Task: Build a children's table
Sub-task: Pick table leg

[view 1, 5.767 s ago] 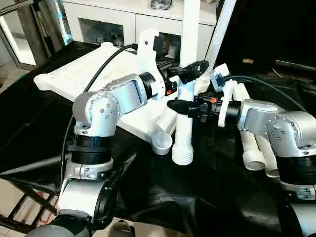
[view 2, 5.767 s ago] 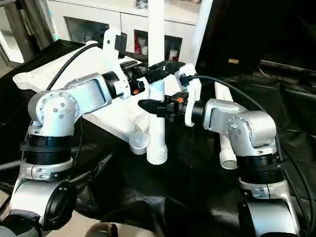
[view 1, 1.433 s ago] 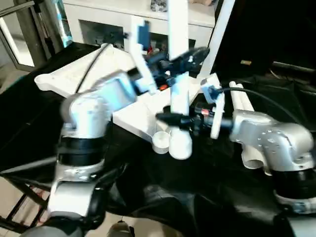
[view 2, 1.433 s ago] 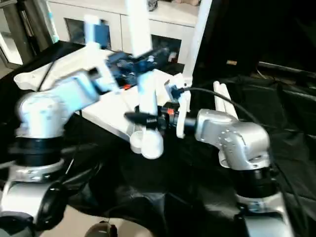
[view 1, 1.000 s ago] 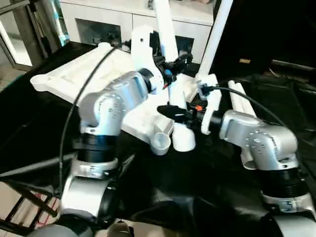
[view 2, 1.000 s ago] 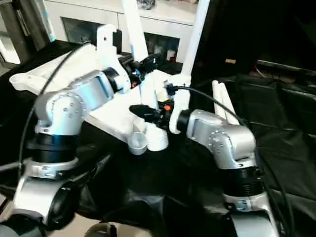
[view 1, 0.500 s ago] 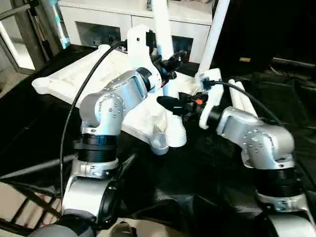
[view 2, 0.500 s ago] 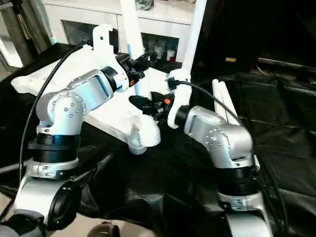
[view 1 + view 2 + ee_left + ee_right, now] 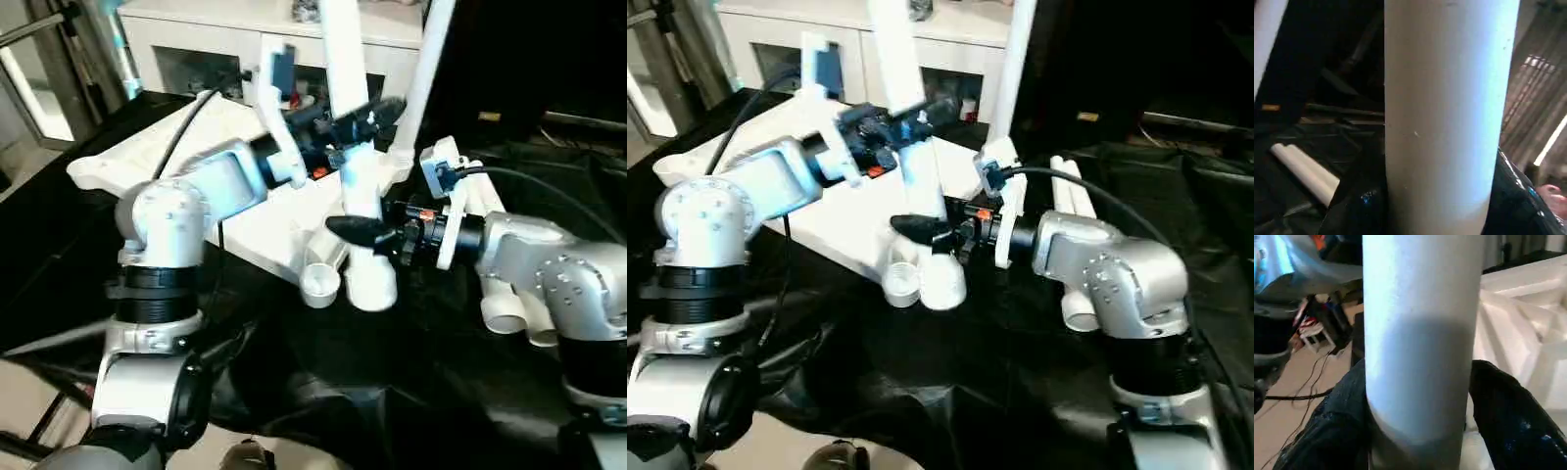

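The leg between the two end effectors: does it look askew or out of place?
Yes. The leg leans instead of standing straight, and its ribbed end hangs beside the near corner socket, not in it. Left end effector and right end effector both grip it.

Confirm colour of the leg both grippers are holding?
Plain white, no pattern. The leg shows best in the left eye view.

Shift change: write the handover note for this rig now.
Left end effector: shut on the leg, high up.
Right end effector: shut on the same leg, low down.
The leg is nearly upright, its wide ribbed end beside the tabletop's near corner socket, not in it.
Tabletop lies ribbed side up on the black cloth. One leg already stands at a far corner; two spare legs lie to the right.
Left: seat this leg, then the two spares.
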You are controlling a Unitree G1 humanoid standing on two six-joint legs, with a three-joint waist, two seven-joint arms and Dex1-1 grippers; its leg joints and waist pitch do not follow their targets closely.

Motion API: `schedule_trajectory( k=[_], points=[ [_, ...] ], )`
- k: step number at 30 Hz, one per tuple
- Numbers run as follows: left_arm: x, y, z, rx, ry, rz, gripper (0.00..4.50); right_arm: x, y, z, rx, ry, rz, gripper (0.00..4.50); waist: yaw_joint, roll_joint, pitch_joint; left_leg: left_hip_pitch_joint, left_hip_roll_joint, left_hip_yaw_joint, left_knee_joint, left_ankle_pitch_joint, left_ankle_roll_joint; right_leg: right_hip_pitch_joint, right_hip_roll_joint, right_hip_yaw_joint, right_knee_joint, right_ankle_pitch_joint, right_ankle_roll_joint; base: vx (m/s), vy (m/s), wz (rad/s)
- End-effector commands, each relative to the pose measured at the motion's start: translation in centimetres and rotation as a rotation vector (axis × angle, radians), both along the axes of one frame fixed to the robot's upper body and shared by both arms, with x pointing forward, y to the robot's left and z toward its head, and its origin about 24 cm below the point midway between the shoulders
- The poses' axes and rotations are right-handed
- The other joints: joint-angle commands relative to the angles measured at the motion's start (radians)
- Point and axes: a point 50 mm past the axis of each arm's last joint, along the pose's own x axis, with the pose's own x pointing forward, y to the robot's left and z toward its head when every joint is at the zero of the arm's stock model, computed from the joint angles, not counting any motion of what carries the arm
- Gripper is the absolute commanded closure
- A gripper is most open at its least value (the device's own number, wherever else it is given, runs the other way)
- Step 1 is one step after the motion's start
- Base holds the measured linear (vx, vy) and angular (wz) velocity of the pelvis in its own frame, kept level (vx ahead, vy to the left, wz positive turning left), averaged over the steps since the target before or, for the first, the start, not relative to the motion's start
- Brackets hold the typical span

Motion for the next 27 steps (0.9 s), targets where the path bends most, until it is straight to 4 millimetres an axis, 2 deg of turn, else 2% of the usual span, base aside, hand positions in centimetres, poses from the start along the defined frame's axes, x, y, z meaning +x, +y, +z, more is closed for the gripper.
schedule_trajectory(
  k=[1, 2, 5, 8, 9, 10, 12, 14, 17, 18, 19, 24, 26, 27],
  points=[
    [-1.0, -0.2, 1.8, -0.065, -0.082, -0.083, 2.7, 0.4, -0.7, -0.9, -0.05, 0.049, -0.052, 1.85, -0.001, -0.001, -0.086, 0.035, 0.028, -0.014, -0.068, -0.313, -0.049, 0.036, -0.063, 0.034, -0.085, -0.391, -0.115, 0.0, 0.0, 0.0],
    [-1.0, -0.2, 1.7, -0.06, -0.086, -0.087, 2.7, 0.4, -0.7, -0.8, -0.044, 0.049, -0.048, 1.85, -0.001, -0.001, -0.084, 0.036, 0.028, -0.015, -0.07, -0.324, -0.052, 0.034, -0.064, 0.033, -0.088, -0.408, -0.106, 0.0, 0.0, 0.0],
    [-1.0, -0.3, 1.5, -0.055, -0.086, -0.095, 2.7, 0.4, -0.7, -0.6, -0.042, 0.043, -0.051, 2.22, -0.001, -0.002, -0.085, 0.035, 0.028, -0.016, -0.07, -0.327, -0.057, 0.034, -0.065, 0.033, -0.09, -0.425, -0.092, 0.0, 0.0, 0.0],
    [-1.1, -0.3, 1.3, -0.046, -0.088, -0.098, 2.7, 0.5, -0.7, -0.5, -0.036, 0.036, -0.058, 2.31, -0.002, -0.005, -0.085, 0.034, 0.027, -0.016, -0.07, -0.324, -0.057, 0.034, -0.065, 0.033, -0.091, -0.434, -0.083, 0.0, 0.0, 0.0],
    [-0.7, -0.3, 1.2, -0.034, -0.072, -0.063, 2.0, 0.6, -0.7, -0.5, -0.03, 0.033, -0.069, 2.56, -0.002, -0.004, -0.085, 0.034, 0.027, -0.015, -0.07, -0.324, -0.057, 0.033, -0.065, 0.033, -0.092, -0.439, -0.08, 0.0, 0.0, 0.0],
    [-0.2, -0.4, 1.0, -0.04, -0.024, -0.036, 2.0, 0.8, -0.7, -0.4, -0.021, 0.027, -0.086, 2.56, -0.003, -0.016, -0.085, 0.033, 0.026, -0.013, -0.069, -0.31, -0.053, 0.033, -0.065, 0.032, -0.089, -0.437, -0.081, 0.0, 0.0, 0.0],
    [0.9, -0.4, 0.5, -0.01, 0.024, 0.065, 1.91, 1.2, -0.5, -0.2, -0.001, 0.013, -0.13, 2.61, -0.004, -0.013, -0.085, 0.034, 0.026, -0.013, -0.069, -0.309, -0.057, 0.029, -0.065, 0.033, -0.094, -0.448, -0.077, 0.0, 0.0, 0.0],
    [1.5, -0.3, 0.0, 0.041, 0.031, 0.148, 1.77, 1.5, -0.2, 0.0, 0.01, 0.003, -0.157, 2.62, -0.005, -0.015, -0.086, 0.031, 0.026, -0.015, -0.071, -0.309, -0.059, 0.033, -0.066, 0.031, -0.093, -0.448, -0.071, 0.0, 0.0, 0.0],
    [2.7, -0.2, -1.9, 0.231, 0.091, 0.382, 1.53, 1.9, 0.7, 0.3, 0.03, -0.033, -0.22, 2.63, -0.008, -0.009, -0.088, 0.033, 0.03, -0.017, -0.074, -0.31, -0.072, 0.029, -0.064, 0.035, -0.09, -0.424, -0.047, 0.0, 0.0, 0.0],
    [2.9, -0.3, -2.7, 0.291, 0.125, 0.447, 1.41, 2.0, 1.0, 0.4, 0.03, -0.052, -0.244, 2.63, -0.01, -0.01, -0.089, 0.031, 0.028, -0.017, -0.074, -0.299, -0.074, 0.032, -0.063, 0.034, -0.088, -0.409, -0.041, 0.0, 0.0, 0.0],
    [3.0, -0.3, -3.0, 0.309, 0.143, 0.477, 1.31, 2.0, 1.2, 0.4, 0.036, -0.052, -0.254, 2.63, -0.009, -0.008, -0.09, 0.031, 0.028, -0.017, -0.073, -0.293, -0.074, 0.033, -0.063, 0.035, -0.088, -0.398, -0.043, 0.0, 0.0, 0.0],
    [3.1, -0.9, -3.3, 0.266, 0.195, 0.536, 1.23, 2.1, 2.3, 0.3, 0.04, -0.058, -0.297, 2.63, -0.009, -0.011, -0.093, 0.026, 0.025, -0.014, -0.07, -0.249, -0.063, 0.037, -0.061, 0.035, -0.081, -0.312, -0.073, 0.0, 0.0, 0.0],
    [3.2, -1.0, -3.1, 0.234, 0.204, 0.543, 1.57, 2.0, 2.5, 0.1, 0.031, -0.057, -0.292, 2.63, -0.008, -0.011, -0.095, 0.024, 0.025, -0.013, -0.068, -0.234, -0.057, 0.04, -0.06, 0.035, -0.078, -0.28, -0.081, 0.0, 0.0, 0.0],
    [3.2, -1.0, -3.1, 0.227, 0.207, 0.547, 1.6, 2.0, 2.5, 0.1, 0.028, -0.057, -0.292, 2.64, -0.008, -0.011, -0.094, 0.024, 0.026, -0.013, -0.069, -0.23, -0.055, 0.04, -0.059, 0.035, -0.077, -0.266, -0.087, 0.0, 0.0, 0.0]
  ],
)
